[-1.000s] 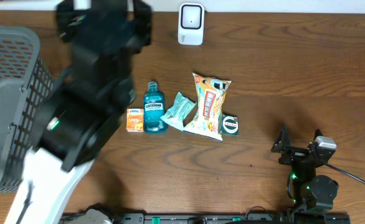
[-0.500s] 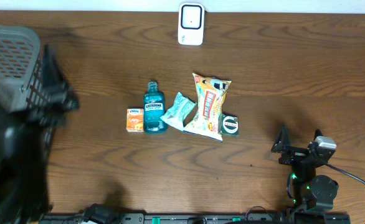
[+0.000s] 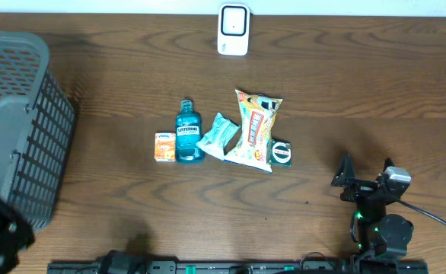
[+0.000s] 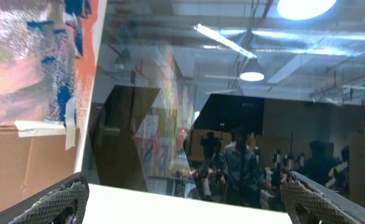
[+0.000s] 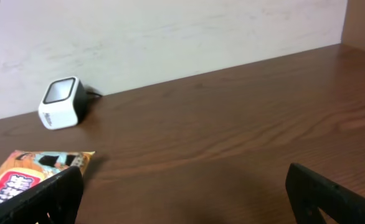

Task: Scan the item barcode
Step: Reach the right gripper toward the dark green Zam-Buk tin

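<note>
Listerine bottle (image 3: 188,133) lies mid-table among snack packets (image 3: 255,129), in front of the white barcode scanner (image 3: 233,29) for a short carry; my left gripper (image 4: 184,186) and right gripper (image 5: 184,177) hang empty, fingers spread wide.

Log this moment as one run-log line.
left gripper: open | right gripper: open | snack bag: on table | scanner: far edge

On your table (image 3: 375,84), the basket (image 3: 17,129) sits at the left edge. The scanner (image 3: 233,29) stands at the far edge, near the middle. Before it, mid-table, a row runs left to right: box (image 3: 164,146), bottle (image 3: 188,132), packet (image 3: 219,135), bag (image 3: 256,129), tin (image 3: 281,153). The box touches the bottle, and the tin sits at the bag's near right corner.
</note>
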You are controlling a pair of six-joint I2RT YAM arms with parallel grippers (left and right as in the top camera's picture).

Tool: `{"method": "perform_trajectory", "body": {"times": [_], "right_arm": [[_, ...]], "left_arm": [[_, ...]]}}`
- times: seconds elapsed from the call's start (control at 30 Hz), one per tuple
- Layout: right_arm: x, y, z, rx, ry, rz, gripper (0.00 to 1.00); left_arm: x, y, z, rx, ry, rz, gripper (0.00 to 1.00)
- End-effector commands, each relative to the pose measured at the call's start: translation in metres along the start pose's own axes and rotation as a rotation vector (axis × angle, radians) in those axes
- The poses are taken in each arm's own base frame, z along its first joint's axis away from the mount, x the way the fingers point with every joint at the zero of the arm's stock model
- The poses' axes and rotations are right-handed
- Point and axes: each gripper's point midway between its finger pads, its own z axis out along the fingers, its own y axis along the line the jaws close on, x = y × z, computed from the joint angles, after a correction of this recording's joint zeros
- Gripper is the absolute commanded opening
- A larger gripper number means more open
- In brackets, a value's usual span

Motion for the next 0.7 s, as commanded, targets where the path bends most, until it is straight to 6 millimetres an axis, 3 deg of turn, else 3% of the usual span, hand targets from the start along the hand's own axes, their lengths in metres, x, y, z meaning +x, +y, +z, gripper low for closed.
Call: {"method": "perform_trajectory", "body": {"times": [0.0, 0.2, 0.47, 0.67], "right_arm": [[0.003, 0.017, -0.001, -0.100, 0.023, 0.127, 0.99], [0.005, 0.038, -0.004, -0.210, 0.079, 0.431, 0.99], [0.008, 0.063, -0.012, -0.353, 0.145, 0.480, 0.99], [0.006, 0.069, -0.015, -0.376, 0.191, 0.669, 0.99]], "left_arm": [[-0.015, 0.006, -0.024, 0.012, -0.057, -0.003, 0.98], [-0.013, 0.012, -0.040, 0.007, -0.120, -0.025, 0.98], [0.014, 0.008, -0.035, 0.005, -0.137, -0.030, 0.98], [0.023, 0.013, -0.051, 0.001, -0.201, -0.052, 0.98]]}}
